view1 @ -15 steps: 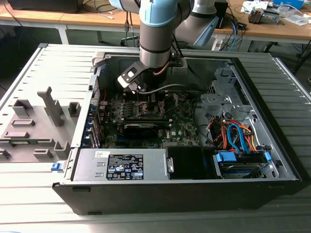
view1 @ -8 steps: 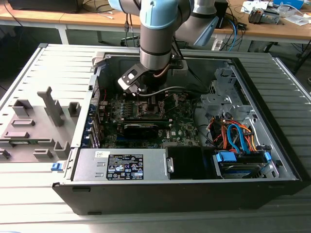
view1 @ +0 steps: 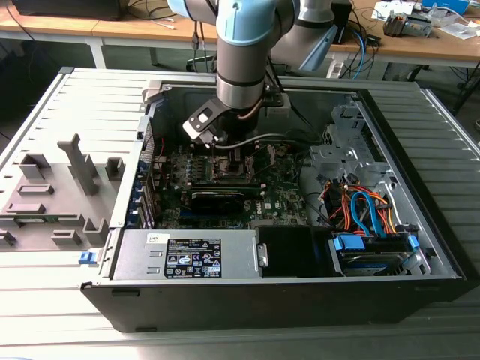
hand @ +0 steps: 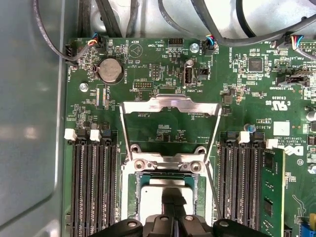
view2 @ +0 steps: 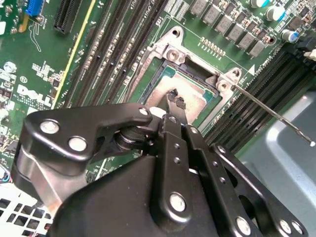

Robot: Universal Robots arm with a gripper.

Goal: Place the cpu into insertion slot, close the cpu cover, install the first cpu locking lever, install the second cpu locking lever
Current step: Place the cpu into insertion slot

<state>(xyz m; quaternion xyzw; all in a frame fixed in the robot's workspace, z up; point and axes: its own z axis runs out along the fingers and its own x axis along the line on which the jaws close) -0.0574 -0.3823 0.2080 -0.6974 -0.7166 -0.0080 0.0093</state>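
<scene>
In both wrist views the cpu (hand: 150, 190) (view2: 192, 96) lies flat in the insertion slot (hand: 129, 197) (view2: 170, 49), its silver top showing inside the metal rim. My gripper (hand: 173, 198) (view2: 175, 101) is shut, its black fingertips pressed together right over the middle of the cpu; whether they touch it I cannot tell. The cpu cover (hand: 170, 104) stands open, swung back from the slot toward the coin battery. A thin wire locking lever (view2: 276, 118) (hand: 211, 190) sticks out unlatched beside the slot. In the exterior view the gripper (view1: 227, 156) hangs low over the motherboard.
Black memory slots (hand: 94, 187) flank the slot on both sides, with a green memory module (hand: 270, 192) in one. Cables (hand: 217, 29) run past the board. In the exterior view, the case wall (view1: 225, 300), power supply (view1: 187, 255) and drive bay (view1: 371, 251) surround the board.
</scene>
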